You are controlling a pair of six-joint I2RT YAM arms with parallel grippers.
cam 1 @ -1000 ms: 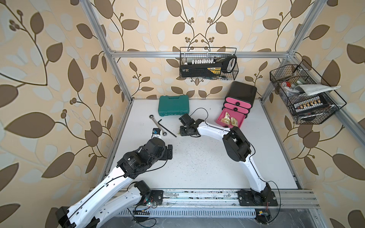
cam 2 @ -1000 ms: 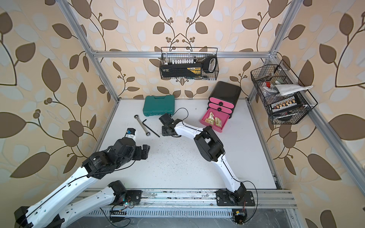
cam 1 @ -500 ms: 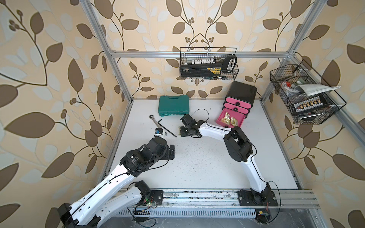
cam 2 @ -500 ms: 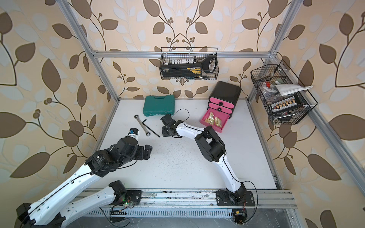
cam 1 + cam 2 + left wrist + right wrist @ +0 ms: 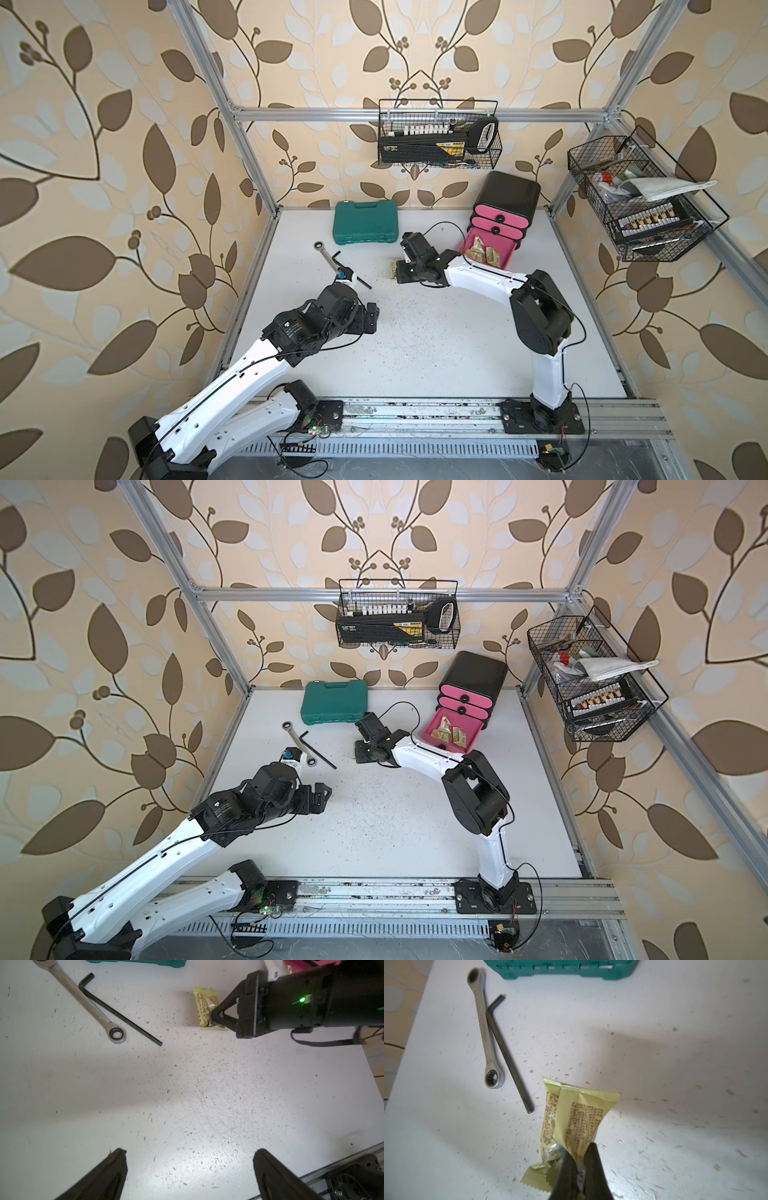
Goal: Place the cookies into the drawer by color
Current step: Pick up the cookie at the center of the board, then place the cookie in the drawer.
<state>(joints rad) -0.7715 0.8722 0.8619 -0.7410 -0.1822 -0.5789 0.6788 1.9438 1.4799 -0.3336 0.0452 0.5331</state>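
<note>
Yellow-green cookie packet [image 5: 571, 1118], pinched tight at one end by the right gripper [image 5: 580, 1151], wants lifting clear before the open drawer [image 5: 510, 254].

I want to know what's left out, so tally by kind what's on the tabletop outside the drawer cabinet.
yellow-green cookie packet, in the right gripper: 1
ratchet wrench: 1
hex key: 1
green tool case: 1
Total: 4

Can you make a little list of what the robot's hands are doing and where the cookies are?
Right gripper: shut on yellow-green cookie packet, pinching one end
Left gripper: open, empty
Cabinet: bottom drawer pulled out, two above shut
Inside drawer: a few yellowish packets
Also nearby: wrench, hex key, green case
</note>
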